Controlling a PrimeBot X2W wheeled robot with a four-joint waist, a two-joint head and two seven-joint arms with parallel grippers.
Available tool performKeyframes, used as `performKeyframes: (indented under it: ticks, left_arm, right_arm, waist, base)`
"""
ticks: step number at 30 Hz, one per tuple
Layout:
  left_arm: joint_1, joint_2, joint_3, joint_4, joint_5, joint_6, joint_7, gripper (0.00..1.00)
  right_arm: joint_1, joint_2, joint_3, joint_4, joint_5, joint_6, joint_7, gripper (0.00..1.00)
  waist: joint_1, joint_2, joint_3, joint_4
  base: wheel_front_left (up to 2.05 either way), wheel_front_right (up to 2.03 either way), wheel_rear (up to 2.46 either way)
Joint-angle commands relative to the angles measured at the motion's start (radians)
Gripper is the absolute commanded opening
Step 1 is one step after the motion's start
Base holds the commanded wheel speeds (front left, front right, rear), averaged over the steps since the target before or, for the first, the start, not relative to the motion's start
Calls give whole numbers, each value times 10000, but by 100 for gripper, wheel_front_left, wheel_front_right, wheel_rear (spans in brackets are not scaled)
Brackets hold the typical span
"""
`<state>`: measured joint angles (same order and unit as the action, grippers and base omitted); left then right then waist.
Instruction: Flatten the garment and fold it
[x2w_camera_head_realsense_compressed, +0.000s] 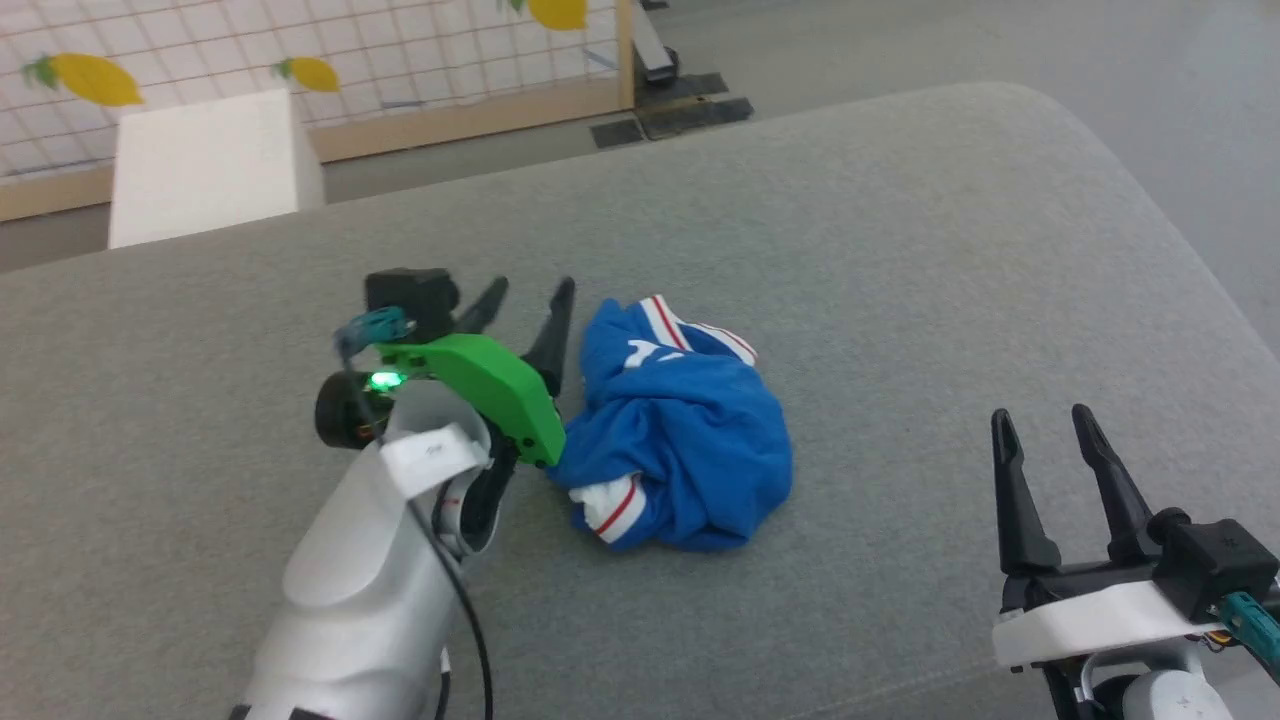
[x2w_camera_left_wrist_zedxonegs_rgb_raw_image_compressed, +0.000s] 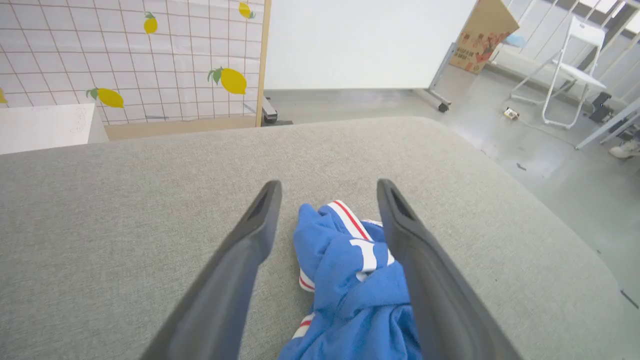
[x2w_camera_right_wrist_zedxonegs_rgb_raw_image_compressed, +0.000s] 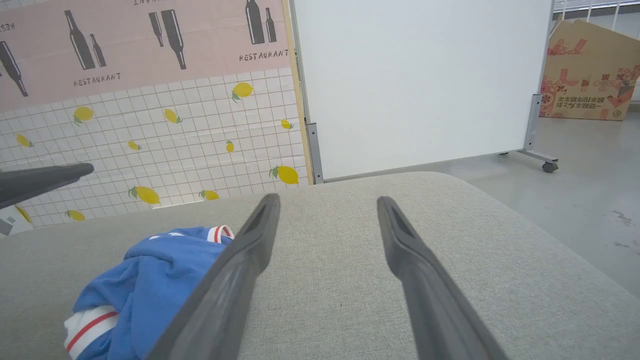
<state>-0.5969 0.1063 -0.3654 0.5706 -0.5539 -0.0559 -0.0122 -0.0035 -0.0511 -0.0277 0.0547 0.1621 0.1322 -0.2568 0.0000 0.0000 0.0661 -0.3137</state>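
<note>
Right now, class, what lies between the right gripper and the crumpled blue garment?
Nothing but bare grey cushioned surface. The head view shows the stretch from the right gripper to the garment with no object on it.

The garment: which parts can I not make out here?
Head view: the garment is crumpled; folds hide most of its lettering, and the left gripper covers its left edge.
Left wrist view: the bottom edge and one jaw cut it off.
Right wrist view: a jaw and the bottom edge hide part.
</note>
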Motion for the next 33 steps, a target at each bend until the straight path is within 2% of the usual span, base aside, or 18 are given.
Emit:
performKeyframes:
  ticks: [1,4,6,14,25,33]
  left_arm:
    - [278,170,91,-225,80,28,-539,100]
    - [759,398,300,-721,215,16,-1735,100]
    - [1139,519,443,-993,251,-1,-2136,100]
    - [2753,805,1306,-2343,783,41,-2489,100]
    - [5064,176,2881,-3995,1817,-98,-2494,100]
    - [5763,-201,3320,-4240,2319,-378,-2495,100]
  right_arm:
    - [134,9,-51,-74,-99,-15,-49,100]
    - [197,9,-159,-155,-174,-15,-49,100]
    - [236,9,-233,-206,-208,-15,-49,100]
    - [293,9,-338,-218,-426,-15,-49,100]
    - [463,9,-294,-12,-572,-15,-49,100]
    - [500,9,-258,190,-643,-15,-25,100]
  waist:
    - [0,0,-307,490]
    - [0,0,-461,863]
    - [0,0,-522,1112]
    - [0,0,-585,2018]
    - [0,0,-725,2643]
    - [0,0,-662,2955]
  base:
    - [0,0,0]
    - [0,0,0]
    - [0,0,0]
    - [0,0,0]
    - [0,0,0]
    - [0,0,0]
